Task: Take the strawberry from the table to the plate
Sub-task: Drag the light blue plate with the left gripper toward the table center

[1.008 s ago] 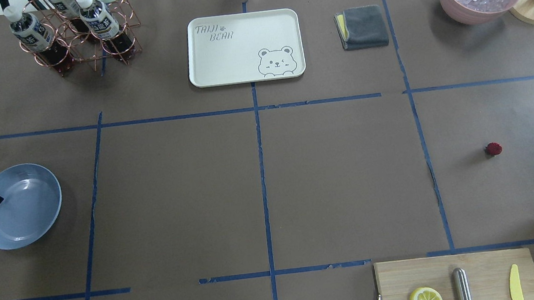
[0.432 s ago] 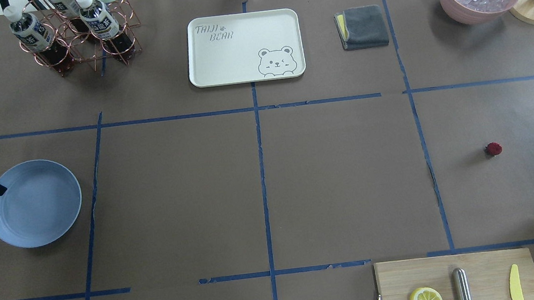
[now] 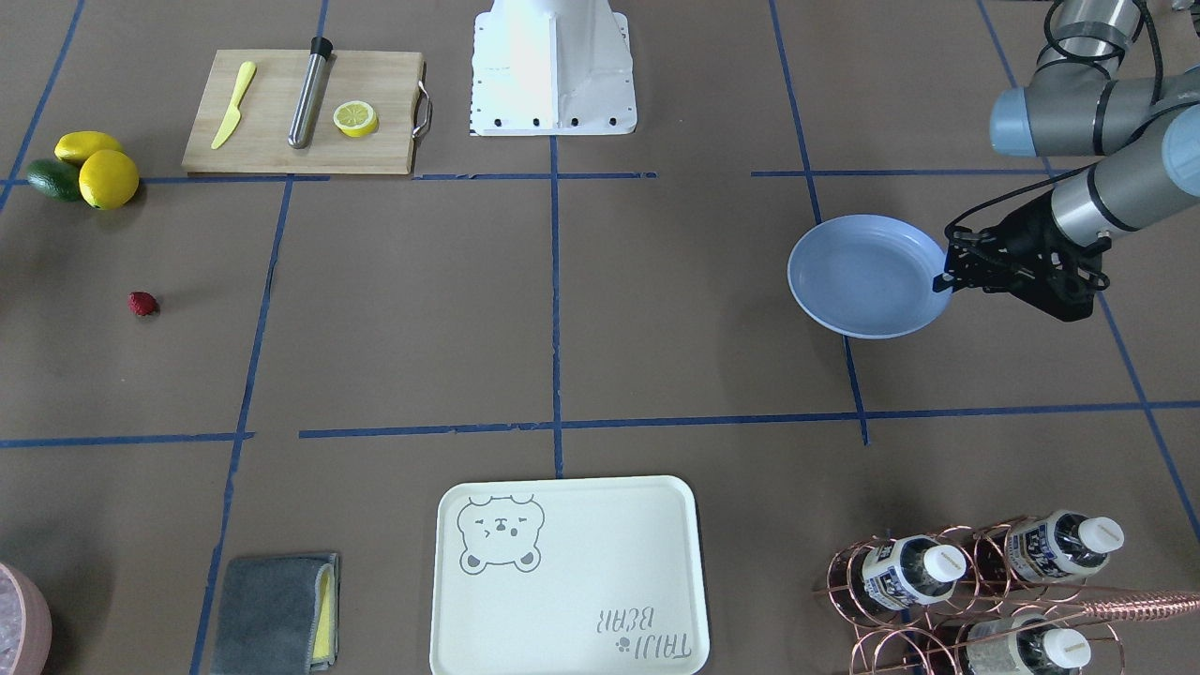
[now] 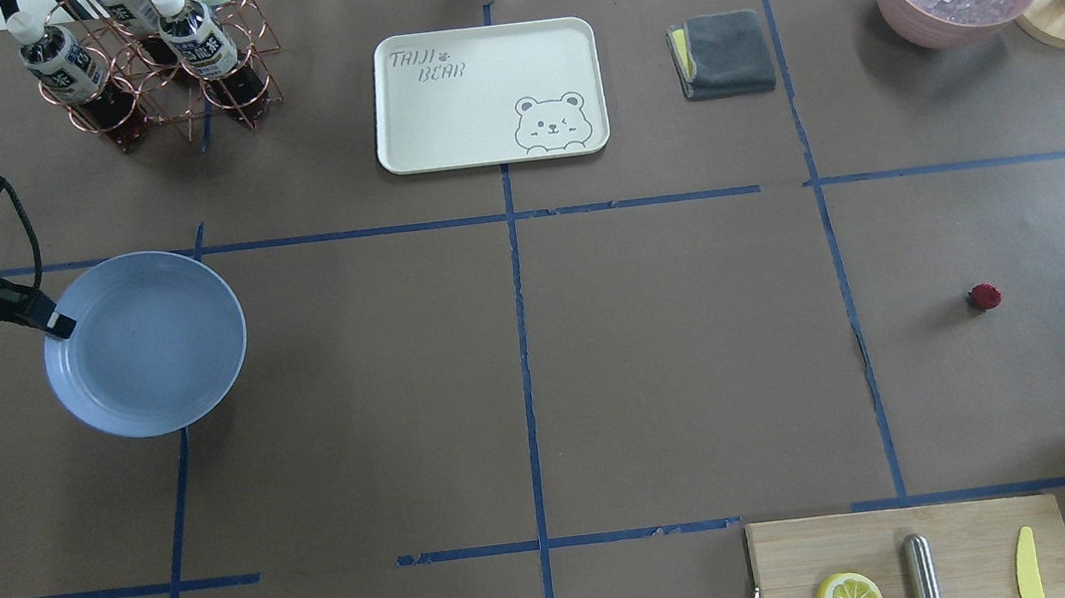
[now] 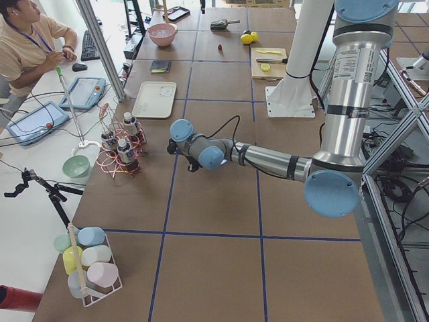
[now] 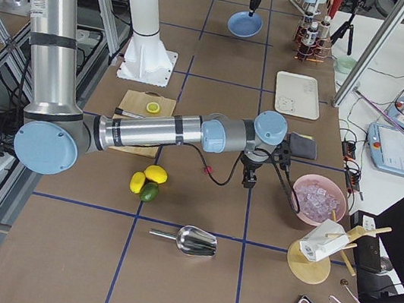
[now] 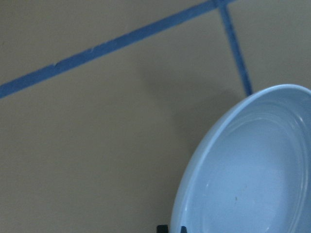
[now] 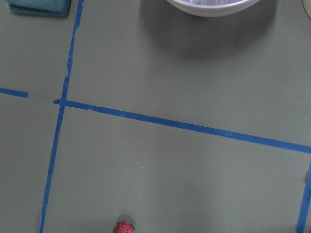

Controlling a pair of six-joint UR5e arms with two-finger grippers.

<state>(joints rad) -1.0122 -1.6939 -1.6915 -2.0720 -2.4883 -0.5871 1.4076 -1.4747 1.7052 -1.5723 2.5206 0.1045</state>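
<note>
My left gripper [image 4: 57, 325] clamps the plate [image 4: 152, 347] rim; strawberry [image 4: 984, 296] lies untouched, well right of plate; right gripper [image 6: 248, 182] I cannot read; pick remains

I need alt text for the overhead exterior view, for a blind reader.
The left gripper grips a pale blue plate by its rim on the left of the brown table. A small red strawberry lies far to the right.

Glossy plate [image 4: 161, 366], matt paper table [image 4: 678, 343], wooden board [image 4: 966, 540]
</note>
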